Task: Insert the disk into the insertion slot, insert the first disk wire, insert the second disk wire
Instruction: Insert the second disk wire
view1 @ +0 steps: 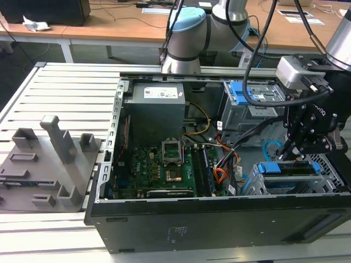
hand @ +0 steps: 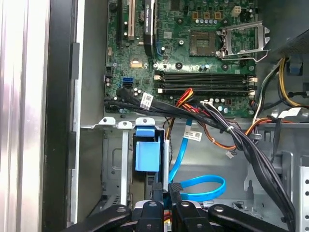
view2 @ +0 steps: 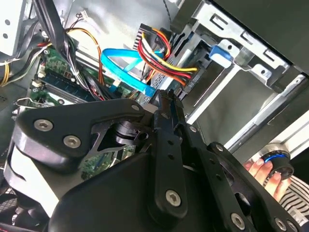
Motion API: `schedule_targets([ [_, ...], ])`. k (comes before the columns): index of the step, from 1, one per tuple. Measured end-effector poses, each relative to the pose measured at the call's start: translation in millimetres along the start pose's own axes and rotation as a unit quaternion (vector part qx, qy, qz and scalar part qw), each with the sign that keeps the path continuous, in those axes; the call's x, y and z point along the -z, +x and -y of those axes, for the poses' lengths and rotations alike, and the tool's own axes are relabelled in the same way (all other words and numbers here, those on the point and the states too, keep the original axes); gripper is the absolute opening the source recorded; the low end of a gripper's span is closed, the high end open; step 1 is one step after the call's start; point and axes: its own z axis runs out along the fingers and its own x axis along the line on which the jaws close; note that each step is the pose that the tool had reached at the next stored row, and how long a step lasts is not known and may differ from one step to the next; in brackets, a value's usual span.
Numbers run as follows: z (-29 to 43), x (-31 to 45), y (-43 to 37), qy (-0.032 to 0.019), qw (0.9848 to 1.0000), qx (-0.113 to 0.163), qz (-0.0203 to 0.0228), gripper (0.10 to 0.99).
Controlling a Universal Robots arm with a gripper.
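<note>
Inside the open computer case [view1: 219, 219], at the exterior view's right, the end effector [view1: 293, 153] hangs low over the insertion slot [view1: 329, 170], just above the disk [view1: 288, 175]. The disk, with its blue caddy, sits in that perforated grey bay, near the front wall of the case.

In the first wrist view the end effector [hand: 166, 193] has its two dark fingers [hand: 175, 191] drawn close together, and between them sits the dark plug at the end of the second disk wire [hand: 203, 188]. It seems clenched on this plug. The light blue cable curves away from the fingers in a flat loop over the grey floor of the case. In the second wrist view the same cable [view2: 123, 67] runs up to the fingertips [view2: 169, 104].

The first disk wire [view2: 161, 60], a bundle of red, orange and yellow strands, lies just beside the blue cable and goes toward the grey metal cage [view2: 231, 43].

The motherboard [view1: 159, 170] lies in the middle of the case, well apart from the end effector. A person's hand [view2: 265, 169] shows at the edge of the second wrist view.
</note>
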Motion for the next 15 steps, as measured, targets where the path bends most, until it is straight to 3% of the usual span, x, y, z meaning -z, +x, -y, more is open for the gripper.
schedule_targets([
  [2,0.7,-0.6,6.4,0.0,1.0,0.0,0.0,0.165],
  [15,4.2,-4.2,6.6,-0.0001,1.0,0.0,0.0003,0.165],
])
